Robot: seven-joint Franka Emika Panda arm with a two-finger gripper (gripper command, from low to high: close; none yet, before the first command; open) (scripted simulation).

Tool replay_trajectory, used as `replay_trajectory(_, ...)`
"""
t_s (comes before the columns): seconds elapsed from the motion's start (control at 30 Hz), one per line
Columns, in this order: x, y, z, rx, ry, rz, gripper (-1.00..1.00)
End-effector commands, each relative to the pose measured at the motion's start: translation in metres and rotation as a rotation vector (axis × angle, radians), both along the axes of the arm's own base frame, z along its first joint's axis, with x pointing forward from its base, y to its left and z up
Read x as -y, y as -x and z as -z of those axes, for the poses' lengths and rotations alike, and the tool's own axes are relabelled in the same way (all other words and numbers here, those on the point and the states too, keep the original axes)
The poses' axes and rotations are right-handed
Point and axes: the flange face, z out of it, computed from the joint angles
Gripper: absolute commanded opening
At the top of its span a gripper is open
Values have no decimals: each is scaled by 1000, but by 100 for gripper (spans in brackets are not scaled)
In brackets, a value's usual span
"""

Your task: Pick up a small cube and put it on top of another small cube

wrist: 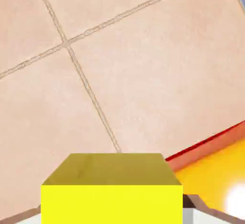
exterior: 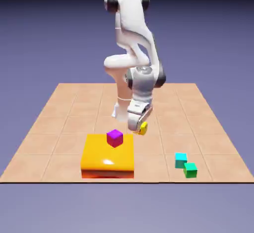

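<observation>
Yellow cube [wrist: 112,204] is between the gripper [exterior: 141,127]'s fingertips, jaws closed on it. Orange block [exterior: 108,155] sits near the hand, toward the exterior view's left, magenta cube [exterior: 115,138] on top. Cyan [exterior: 181,160] and green [exterior: 190,170] cubes: farther from hand, exterior view's right.
</observation>
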Motion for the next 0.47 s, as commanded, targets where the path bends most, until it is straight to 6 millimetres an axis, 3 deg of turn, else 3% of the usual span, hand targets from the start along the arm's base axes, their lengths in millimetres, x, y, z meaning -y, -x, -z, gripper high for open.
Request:
replay_trajectory(0.0,19,-4,-13,1,-1,62,-100)
replay_trajectory(0.07,60,-6,-40,0,-7,185,-100)
replay_trajectory(0.13,64,-6,-43,0,-8,199,-100)
replay_trajectory(0.3,65,-6,24,0,-7,199,-100)
replay_trajectory(0.33,65,-5,27,0,-7,199,-100)
replay_trajectory(0.37,65,-5,27,0,-7,199,100)
replay_trajectory(0.4,65,-5,27,0,-7,199,100)
replay_trajectory(0.43,65,-7,14,0,-8,198,100)
